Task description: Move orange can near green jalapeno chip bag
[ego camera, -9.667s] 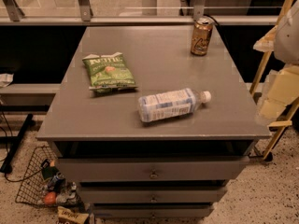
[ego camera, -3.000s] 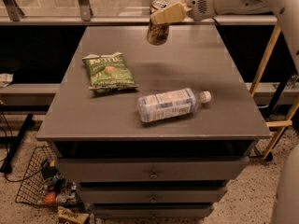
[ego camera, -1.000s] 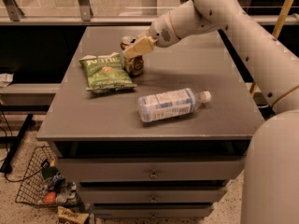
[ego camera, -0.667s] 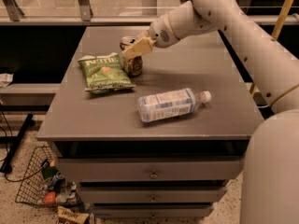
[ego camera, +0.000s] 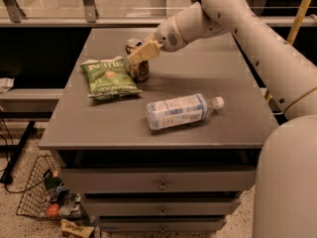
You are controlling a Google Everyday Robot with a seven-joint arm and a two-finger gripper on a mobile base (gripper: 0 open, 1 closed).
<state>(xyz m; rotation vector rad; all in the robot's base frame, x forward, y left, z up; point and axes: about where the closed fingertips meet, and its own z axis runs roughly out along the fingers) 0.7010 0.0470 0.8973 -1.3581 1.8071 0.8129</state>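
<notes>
Upright on grey table, small brownish-orange metal can with silver top, just beside right edge of flat crinkly green chip bag, open beige two-finger gripper at can's upper part, clear plastic water bottle lying apart in front.

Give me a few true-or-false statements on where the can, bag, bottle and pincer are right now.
1. The can stands upright on the table, close beside the bag. True.
2. The bottle stands upright. False: it lies on its side, nearer the table's front edge than the can.
3. The pincer is at the can's upper part. True.
4. The bag lies on top of the bottle. False: it lies flat on the table, apart from the bottle.
</notes>
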